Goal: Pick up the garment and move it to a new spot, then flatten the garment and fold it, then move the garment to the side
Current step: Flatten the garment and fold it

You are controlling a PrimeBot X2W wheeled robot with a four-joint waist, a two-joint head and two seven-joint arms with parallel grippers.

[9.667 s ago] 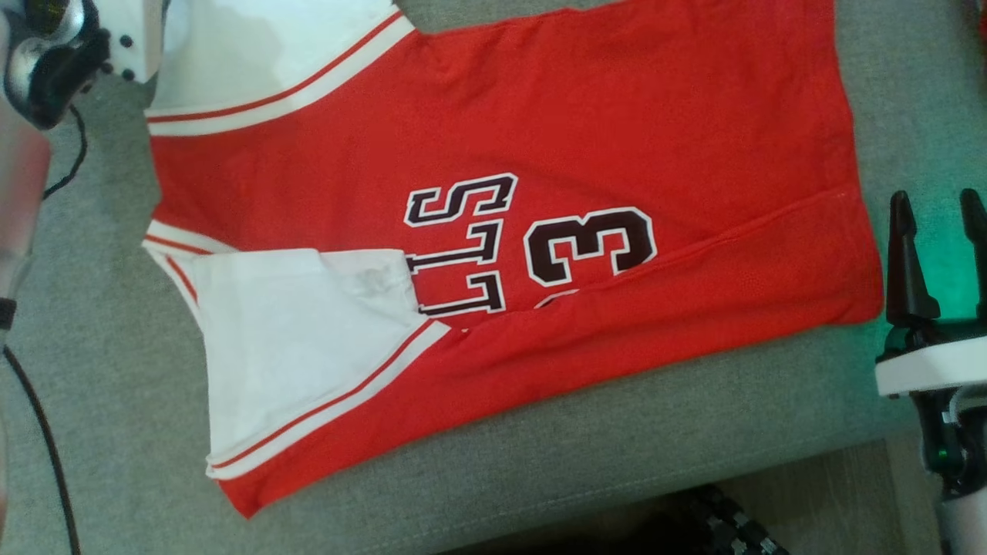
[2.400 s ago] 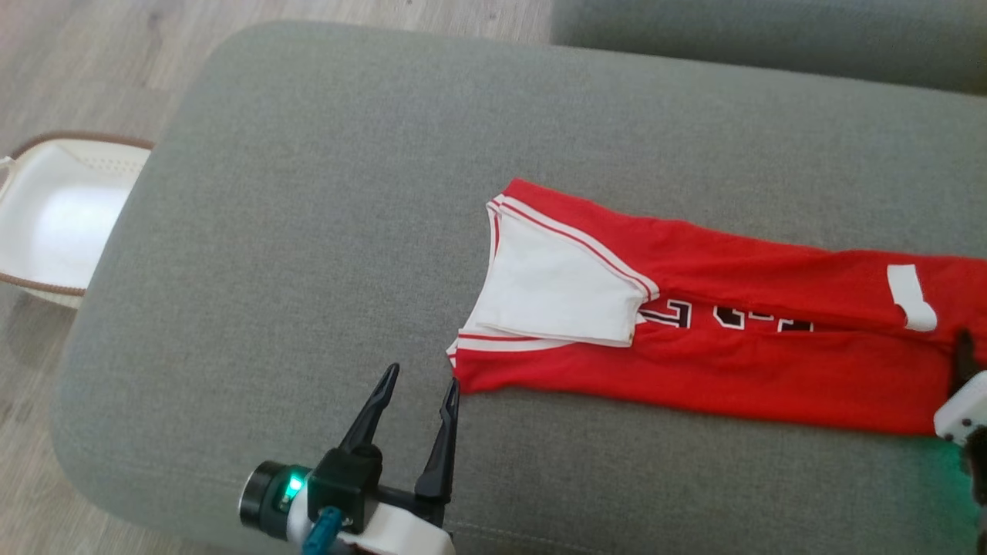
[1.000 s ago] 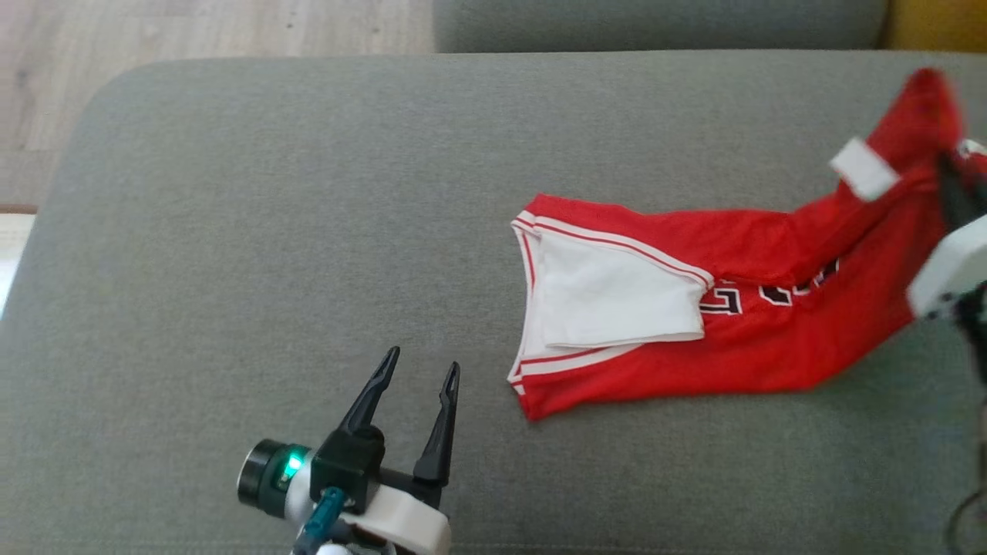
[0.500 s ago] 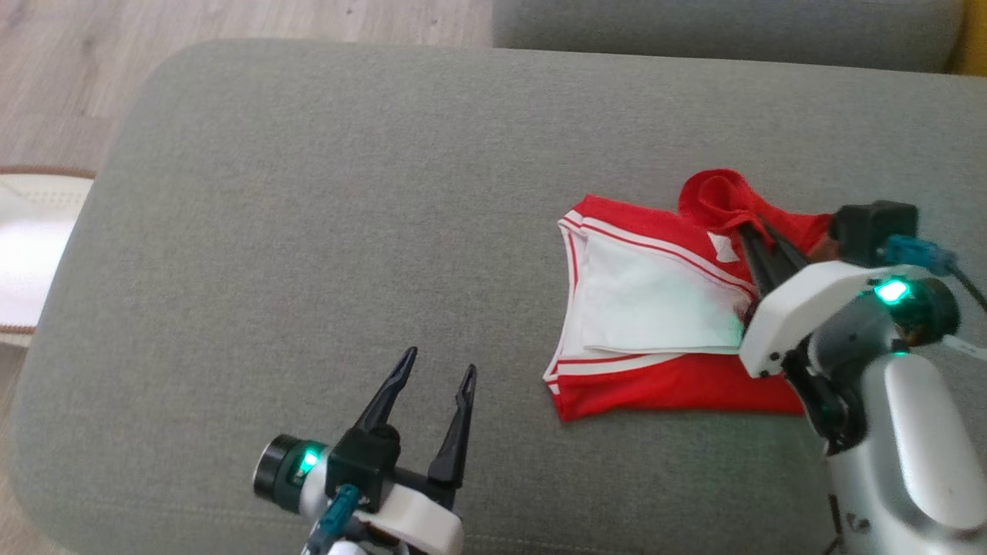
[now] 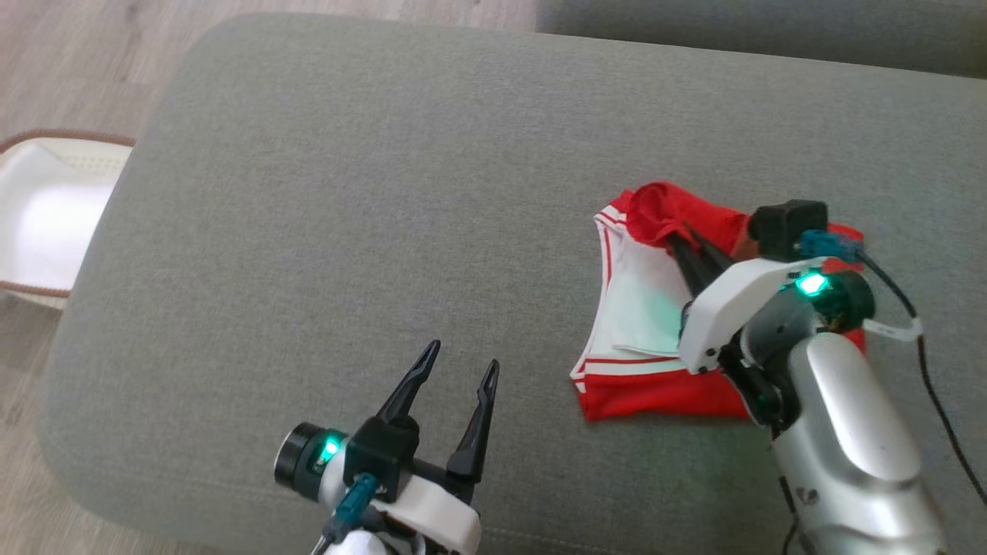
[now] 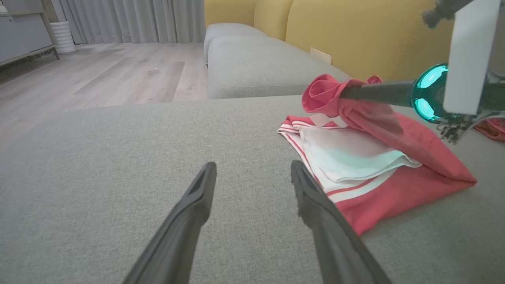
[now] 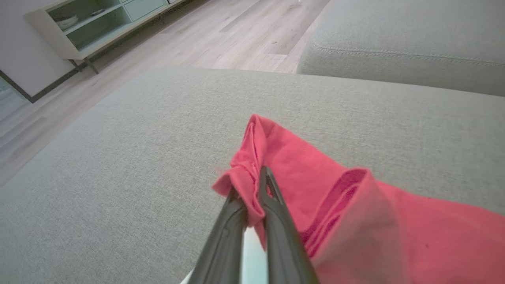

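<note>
Jersey [image 5: 655, 393] mid-fold, hem end in right gripper [image 5: 678, 233]

Location: red jersey with white sleeve panel and striped trim lies on the right half of the grey sofa cushion [image 5: 347, 193], roughly midway between its front and back edges. Sleeve end points toward the cushion's left edge.

Tools: right gripper's fingers are pressed together on a bunched wad of red cloth, held just above the white panel, with the cloth trailing back down to the rest of the garment. Right wrist view confirms fabric is caught between the fingertips [image 7: 265, 173]. Left gripper [image 5: 463, 354] is spread wide and holds nothing; it sits near the cushion's front edge, a little apart from the jersey's nearest corner.

Handling (judgement): light, limp knit with no stiffness. It drapes and crumples wherever pinched, so the held end will land as a lump unless laid down under slight tension. Layers probably slide on one another; the woven upholstery should grip the bottom layer somewhat. Best holds look like hem corners and trim edges, not mid-panel. The free corner by the left gripper looks reachable.

Writing: none legible in any view (no brand, number or label readable). White basket [image 5: 46, 208] on floor past the cushion's left edge, unmarked.
</note>
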